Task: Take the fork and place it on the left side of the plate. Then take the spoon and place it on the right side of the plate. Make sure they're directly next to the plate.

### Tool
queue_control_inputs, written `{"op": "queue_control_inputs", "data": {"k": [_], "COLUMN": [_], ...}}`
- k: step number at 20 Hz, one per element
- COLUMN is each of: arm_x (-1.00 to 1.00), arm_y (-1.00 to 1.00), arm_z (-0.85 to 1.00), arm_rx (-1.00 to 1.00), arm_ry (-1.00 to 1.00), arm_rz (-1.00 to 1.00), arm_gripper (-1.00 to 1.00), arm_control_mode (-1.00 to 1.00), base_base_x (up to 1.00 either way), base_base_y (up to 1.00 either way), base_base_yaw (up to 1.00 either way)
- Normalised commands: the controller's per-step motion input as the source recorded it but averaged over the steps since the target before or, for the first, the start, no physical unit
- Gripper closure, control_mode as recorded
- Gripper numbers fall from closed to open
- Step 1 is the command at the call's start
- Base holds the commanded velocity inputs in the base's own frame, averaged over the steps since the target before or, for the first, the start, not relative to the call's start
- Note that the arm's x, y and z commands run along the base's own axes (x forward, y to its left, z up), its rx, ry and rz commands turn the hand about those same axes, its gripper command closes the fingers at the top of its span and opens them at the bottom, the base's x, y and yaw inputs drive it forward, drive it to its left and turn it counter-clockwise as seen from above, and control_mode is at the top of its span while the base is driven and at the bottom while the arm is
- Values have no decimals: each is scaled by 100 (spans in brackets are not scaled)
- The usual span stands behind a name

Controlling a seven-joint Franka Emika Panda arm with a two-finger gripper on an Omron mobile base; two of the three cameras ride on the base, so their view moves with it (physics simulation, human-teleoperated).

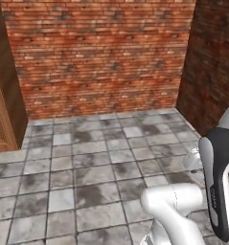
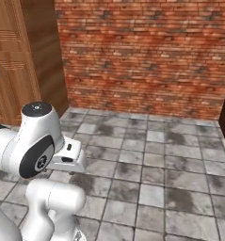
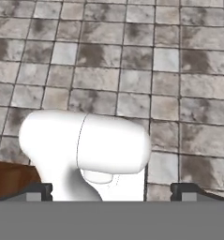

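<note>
While the gripper (image 3: 111, 190) stands released, its fingertips (image 3: 38, 191) far apart, grey floor tiles (image 3: 132, 70) lie ahead of it; where fork, spoon and plate lie cannot be told.

Even, moderately bright rendered light; brick wall (image 1: 101, 57) darkened at upper right; floor tiles (image 3: 132, 70) softly blurred throughout; no glare seen.
</note>
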Motion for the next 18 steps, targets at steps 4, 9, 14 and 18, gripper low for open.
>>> {"op": "queue_control_inputs", "data": {"k": [4, 9, 14, 18], "arm_x": [0, 0, 0, 0], "arm_y": [0, 0, 0, 0], "arm_z": [0, 0, 0, 0], "arm_rx": [0, 0, 0, 0], "arm_ry": [0, 0, 0, 0], "arm_rz": [0, 0, 0, 0], "arm_gripper": [-100, -100, -100, -100], "arm_control_mode": [100, 100, 100, 100], "base_base_x": [100, 100, 70, 41], "base_base_y": [47, 36, 14, 4], "base_base_yaw": [30, 42, 63, 72]}}
